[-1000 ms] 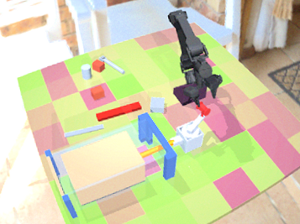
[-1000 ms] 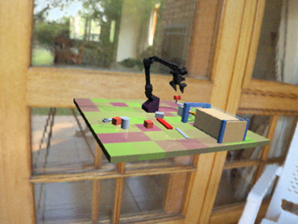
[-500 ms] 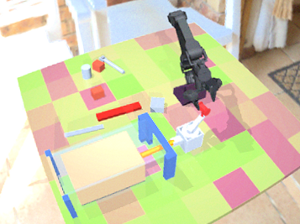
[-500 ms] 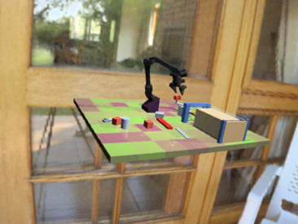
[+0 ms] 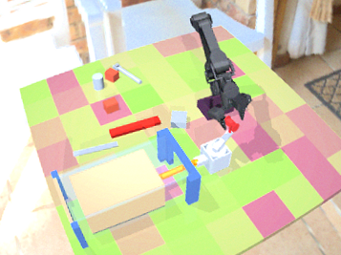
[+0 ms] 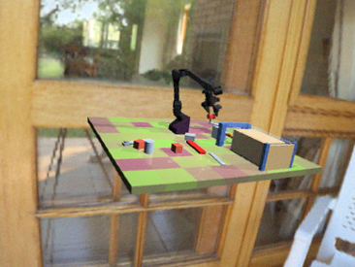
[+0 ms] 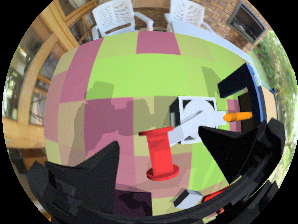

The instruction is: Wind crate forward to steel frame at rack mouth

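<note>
The tan crate (image 5: 118, 184) (image 6: 247, 144) sits flat in the clear-panelled cubby, its front short of the blue frame (image 5: 193, 188) (image 6: 220, 135). An orange strap (image 5: 171, 172) (image 7: 237, 117) runs from it through the frame to the white winch (image 5: 218, 160) (image 7: 212, 126). The white crank arm of the handle (image 5: 218, 144) (image 7: 184, 129) lies across the winch top; its key is hidden. The red grip (image 5: 232, 124) (image 7: 161, 154) stands upright at the arm's outer end. My gripper (image 5: 233, 119) (image 6: 210, 113) (image 7: 160, 138) is open and empty, its fingers above and either side of the grip.
A pale block (image 5: 179, 118) and a red bar (image 5: 135, 126) lie near the frame. A pale strip (image 5: 96, 149) lies beside the cubby. Farther off are two red blocks (image 5: 111, 105) (image 5: 111, 74), a grey cylinder (image 5: 98, 81) and a grey tool (image 5: 129, 74).
</note>
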Controlling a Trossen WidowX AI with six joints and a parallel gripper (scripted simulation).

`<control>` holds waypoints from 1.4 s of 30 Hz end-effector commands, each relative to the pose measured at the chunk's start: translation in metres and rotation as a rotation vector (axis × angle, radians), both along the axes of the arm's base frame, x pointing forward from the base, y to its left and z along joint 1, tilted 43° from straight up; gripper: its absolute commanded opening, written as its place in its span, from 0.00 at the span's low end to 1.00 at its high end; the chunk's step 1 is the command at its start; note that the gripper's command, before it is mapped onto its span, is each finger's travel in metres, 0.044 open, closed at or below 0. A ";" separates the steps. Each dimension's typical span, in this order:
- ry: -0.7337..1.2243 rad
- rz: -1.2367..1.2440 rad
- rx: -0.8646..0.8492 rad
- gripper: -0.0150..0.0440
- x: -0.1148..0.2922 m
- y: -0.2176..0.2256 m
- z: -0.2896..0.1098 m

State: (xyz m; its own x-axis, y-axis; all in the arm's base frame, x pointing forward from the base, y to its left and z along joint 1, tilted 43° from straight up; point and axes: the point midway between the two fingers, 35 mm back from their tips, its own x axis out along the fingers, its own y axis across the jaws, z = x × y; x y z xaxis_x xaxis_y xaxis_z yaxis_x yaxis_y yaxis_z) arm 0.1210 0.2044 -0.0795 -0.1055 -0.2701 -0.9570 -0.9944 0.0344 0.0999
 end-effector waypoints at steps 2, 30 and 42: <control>0.003 0.007 -0.009 1.00 -0.002 -0.009 -0.007; 0.002 0.000 -0.005 0.47 -0.004 -0.019 -0.018; 0.002 0.000 -0.005 0.25 -0.004 -0.019 -0.018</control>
